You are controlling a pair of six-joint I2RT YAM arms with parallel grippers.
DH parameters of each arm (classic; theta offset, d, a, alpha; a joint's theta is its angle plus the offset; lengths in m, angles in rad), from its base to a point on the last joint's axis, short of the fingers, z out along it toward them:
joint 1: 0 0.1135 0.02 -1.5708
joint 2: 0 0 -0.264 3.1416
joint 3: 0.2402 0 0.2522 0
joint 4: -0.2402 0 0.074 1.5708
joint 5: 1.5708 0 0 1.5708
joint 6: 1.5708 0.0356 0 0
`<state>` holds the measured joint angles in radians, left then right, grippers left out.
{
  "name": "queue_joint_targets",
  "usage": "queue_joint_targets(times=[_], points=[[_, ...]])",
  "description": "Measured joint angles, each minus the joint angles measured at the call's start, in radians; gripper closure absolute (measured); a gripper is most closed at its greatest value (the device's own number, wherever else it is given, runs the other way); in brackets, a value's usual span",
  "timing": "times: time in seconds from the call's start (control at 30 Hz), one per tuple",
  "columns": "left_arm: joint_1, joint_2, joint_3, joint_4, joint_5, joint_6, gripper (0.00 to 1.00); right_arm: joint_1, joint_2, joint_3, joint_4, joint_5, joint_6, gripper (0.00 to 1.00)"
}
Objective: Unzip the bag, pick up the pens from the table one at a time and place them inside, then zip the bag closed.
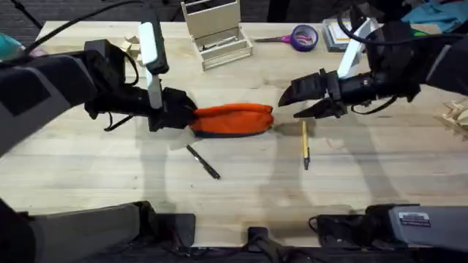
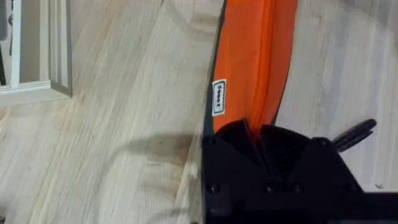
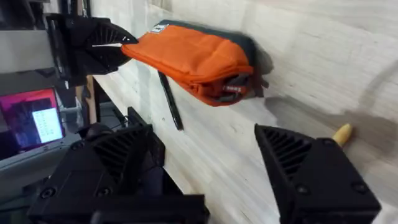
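The orange bag [image 1: 232, 119] lies on its side at the middle of the table [image 1: 365, 190], and the left gripper [image 1: 184, 113] is clamped on its left end, fingers closed on the fabric. The right gripper [image 1: 289, 103] hovers just off the bag's right end with its fingers spread apart and nothing between them. The black pen [image 1: 202, 161] lies just in front of the bag, and the tan pen [image 1: 305, 145] lies below the right gripper.
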<state>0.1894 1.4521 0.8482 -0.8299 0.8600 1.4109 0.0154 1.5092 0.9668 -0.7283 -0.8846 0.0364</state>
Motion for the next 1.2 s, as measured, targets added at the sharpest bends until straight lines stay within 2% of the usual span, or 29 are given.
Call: queue_joint_targets(times=[0.37, 0.83, 1.2], points=[[0.0, 0.0, 0.0, 0.0, 0.0, 0.0, 0.958, 0.014, 0.1, 0.0, 0.067, -0.007, 0.005, 0.005], [0.0, 0.0, 0.0, 0.0, 0.0, 0.0, 0.958, 0.087, 0.161, 0.002, 0.184, -0.007, 0.042, 0.005], [0.0, 0.0, 0.0, 0.0, 0.0, 0.0, 0.958, 0.098, 0.229, 0.002, 0.225, -0.007, 0.068, 0.004]])
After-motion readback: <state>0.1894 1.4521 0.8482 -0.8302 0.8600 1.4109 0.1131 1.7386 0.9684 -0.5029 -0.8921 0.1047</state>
